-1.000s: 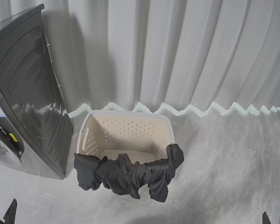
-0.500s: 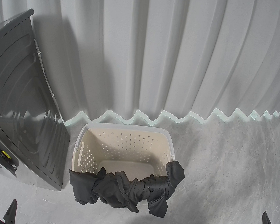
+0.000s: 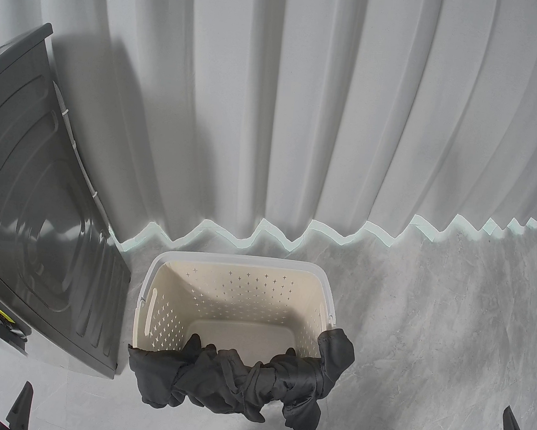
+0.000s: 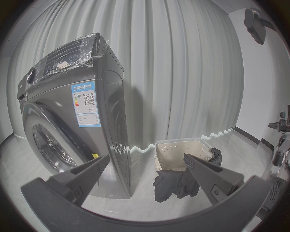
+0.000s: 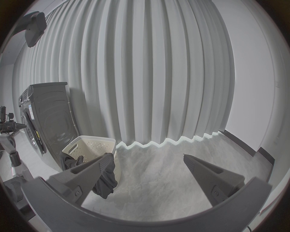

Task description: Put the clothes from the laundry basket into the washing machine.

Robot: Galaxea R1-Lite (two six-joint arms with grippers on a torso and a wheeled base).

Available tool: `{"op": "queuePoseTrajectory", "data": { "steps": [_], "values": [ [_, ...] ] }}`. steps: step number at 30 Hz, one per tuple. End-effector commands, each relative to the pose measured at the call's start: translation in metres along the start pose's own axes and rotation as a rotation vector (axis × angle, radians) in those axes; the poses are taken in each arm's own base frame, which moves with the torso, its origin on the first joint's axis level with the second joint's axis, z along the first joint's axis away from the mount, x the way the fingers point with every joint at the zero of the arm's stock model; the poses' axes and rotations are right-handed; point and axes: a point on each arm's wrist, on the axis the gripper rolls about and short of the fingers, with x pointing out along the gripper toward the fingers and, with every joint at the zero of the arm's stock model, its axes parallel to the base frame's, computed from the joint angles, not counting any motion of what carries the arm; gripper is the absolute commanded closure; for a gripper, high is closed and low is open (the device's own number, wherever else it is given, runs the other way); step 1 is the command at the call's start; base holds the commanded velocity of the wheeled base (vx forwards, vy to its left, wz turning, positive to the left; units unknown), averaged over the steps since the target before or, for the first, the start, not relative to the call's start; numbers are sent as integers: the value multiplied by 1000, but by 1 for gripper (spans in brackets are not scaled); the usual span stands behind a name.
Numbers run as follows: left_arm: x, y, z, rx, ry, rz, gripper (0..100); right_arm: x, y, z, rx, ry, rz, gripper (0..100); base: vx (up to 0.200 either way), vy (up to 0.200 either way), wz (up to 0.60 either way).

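Head view: I look steeply down from high up at the laundry basket [image 3: 239, 261], which sits close below me; the washing machine [image 3: 30, 214] is on my left.
Left wrist view: low and level, facing forward through the spread left gripper [image 4: 146, 156], near the machine's front.
Right wrist view: low, forward through the spread right gripper [image 5: 147, 156], farther from the basket.
Shared: every view takes in the basket, the machine and the curtain [image 3: 329, 105].

Dark grey garment [image 3: 237, 382] draped over near rim of cream perforated laundry basket [image 3: 239, 261], hanging outside. Basket upright on floor, just beside grey front-loading washing machine [image 3: 35, 228].
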Motion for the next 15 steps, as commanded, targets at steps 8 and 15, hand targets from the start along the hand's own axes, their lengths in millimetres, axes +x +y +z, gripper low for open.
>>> {"op": "queuePoseTrajectory", "data": {
  "steps": [8,15],
  "values": [
    [0,0,-5,-6,1,-3,0,0,0,-5,0,3,1,0,0,25,0],
    [0,0,-5,1,0,-1,0,0,0,-5,0,1,1,0,0,143,0]
  ]
}}
